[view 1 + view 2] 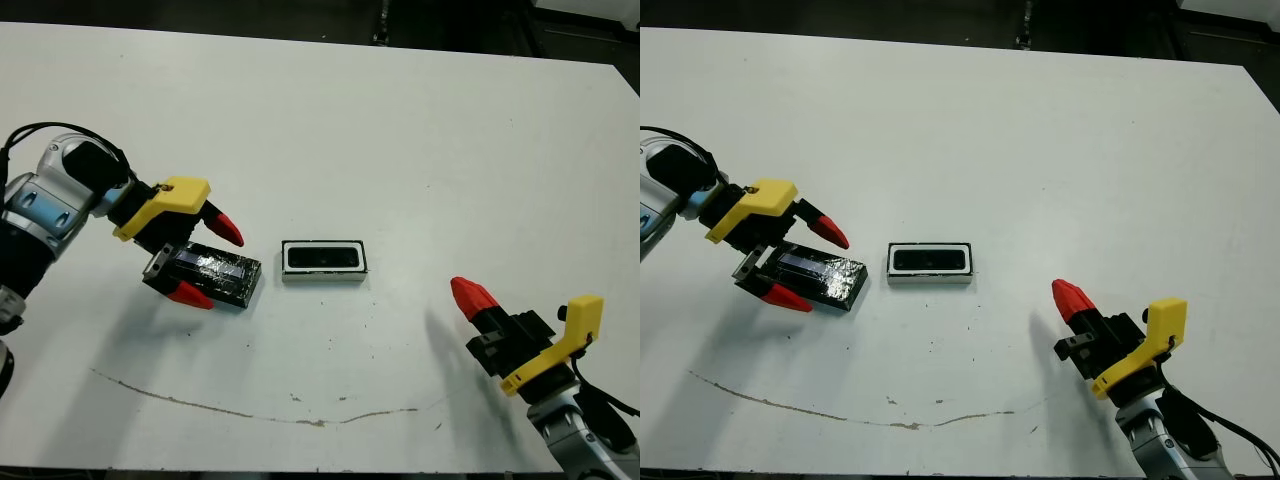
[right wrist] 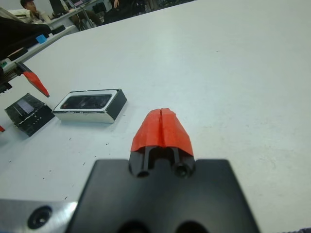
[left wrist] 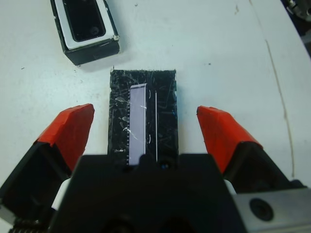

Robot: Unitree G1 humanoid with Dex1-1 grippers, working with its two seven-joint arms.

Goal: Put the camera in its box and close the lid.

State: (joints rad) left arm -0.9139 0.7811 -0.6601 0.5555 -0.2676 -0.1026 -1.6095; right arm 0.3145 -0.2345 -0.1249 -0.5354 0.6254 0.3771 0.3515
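2 spread fingers of the left gripper [image 1: 205, 263] straddle the lid [image 1: 215, 275], ungrasped; if closed off-centre, it could be skewed against the box [image 1: 323, 262].

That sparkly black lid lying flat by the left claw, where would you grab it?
Across its two long edges, coming down from above. The lid lies flat on the table, long and narrow, so only its narrow width fits between the fingers. The left end effector is open with one finger on each long side. The box sits apart, leaving room.
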